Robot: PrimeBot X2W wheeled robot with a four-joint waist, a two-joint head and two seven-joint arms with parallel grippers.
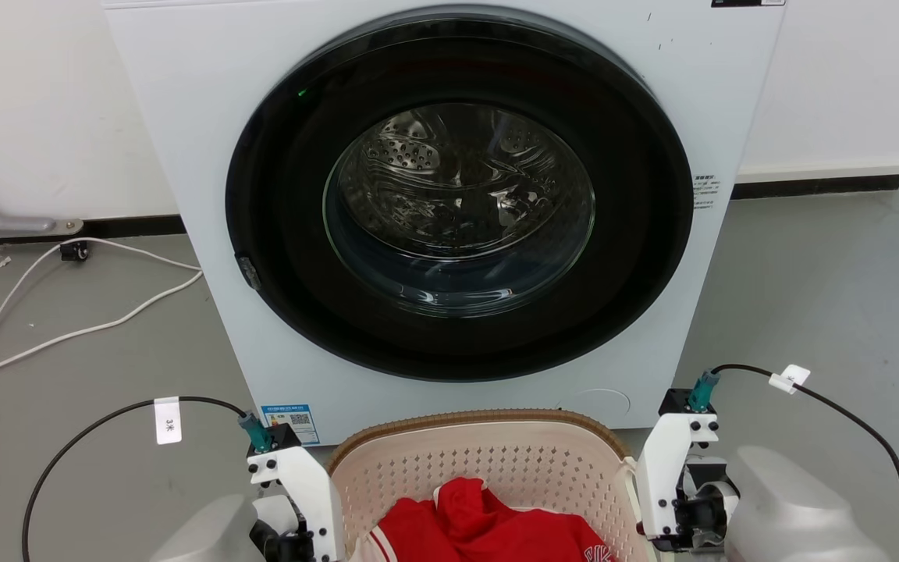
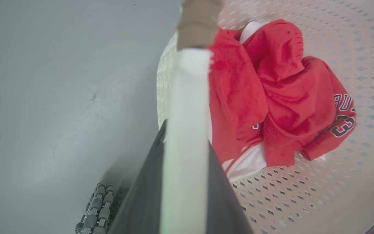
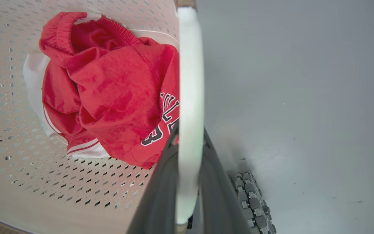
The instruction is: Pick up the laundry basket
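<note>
The laundry basket (image 1: 481, 425), cream and perforated with a brown woven rim, sits low in the head view right in front of the washing machine. A red garment (image 1: 481, 523) with white trim lies inside it. My left gripper (image 2: 187, 136) is shut on the basket's white left handle (image 2: 187, 97), one dark finger on each side. My right gripper (image 3: 189, 133) is likewise shut on the white right handle (image 3: 190, 74). In the head view both white wrists (image 1: 297, 484) (image 1: 672, 484) flank the basket's sides. I cannot tell whether the basket touches the floor.
A white front-loading washing machine (image 1: 184, 156) with a round dark door (image 1: 457, 195) stands just beyond the basket. White cables (image 1: 67, 328) trail over the grey floor at the left. My base's roller wheels (image 2: 97, 208) (image 3: 252, 201) sit close under the basket's sides.
</note>
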